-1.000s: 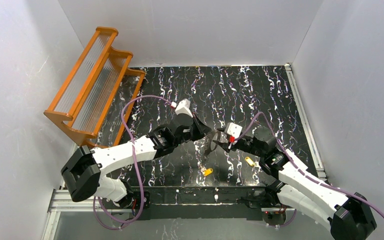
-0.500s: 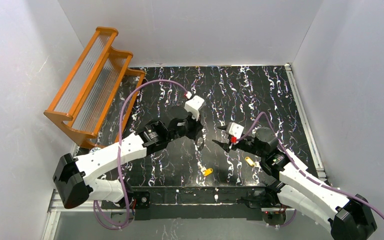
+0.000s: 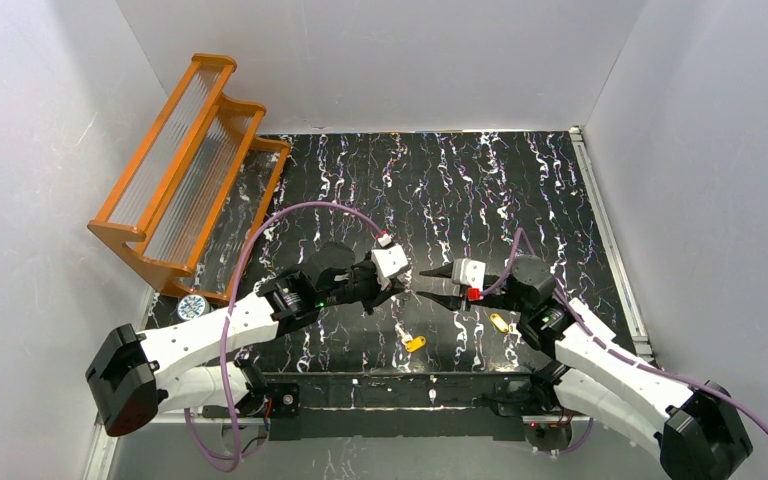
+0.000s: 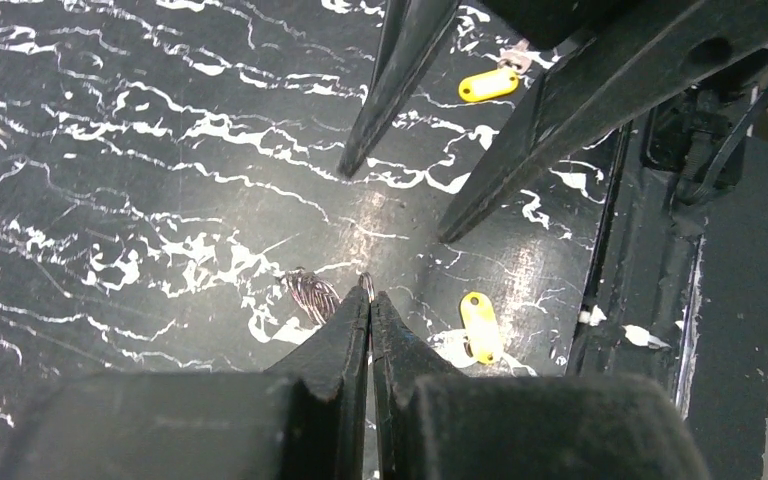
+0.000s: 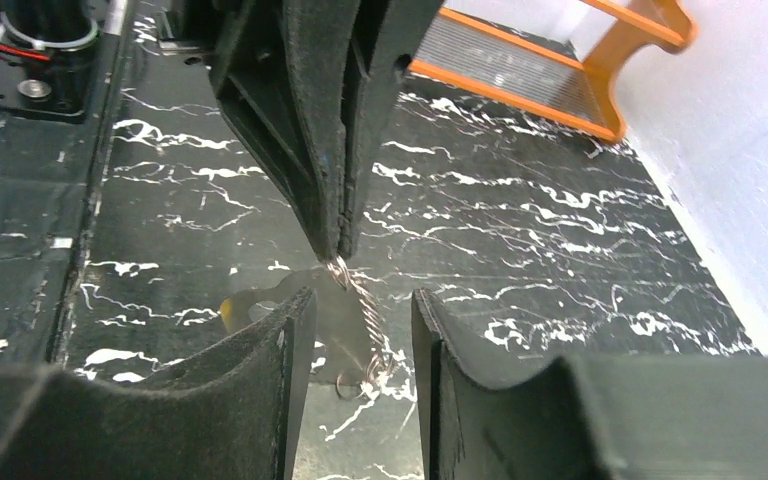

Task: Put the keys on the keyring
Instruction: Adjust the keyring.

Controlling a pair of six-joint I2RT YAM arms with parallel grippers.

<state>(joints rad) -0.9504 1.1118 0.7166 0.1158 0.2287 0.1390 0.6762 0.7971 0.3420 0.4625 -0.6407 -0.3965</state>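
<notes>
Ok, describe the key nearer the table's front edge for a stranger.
On the black marbled table, look along the front edge, about midway across. The yellow-headed key lies there in the open; the other key sits farther right, beside the right arm.

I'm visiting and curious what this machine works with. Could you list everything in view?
keys: two, yellow heads, lying near the front edge, the second further right.
keyring: one, silvery, dangling over the middle.
rack: one, orange with clear ribbed shelves, back left.
small round thing: one, blue and white, by the rack's near end; too small to identify.
table: one, black with white veins.
left gripper: one, black, shut on the keyring.
right gripper: one, black, open, facing the keyring.
</notes>
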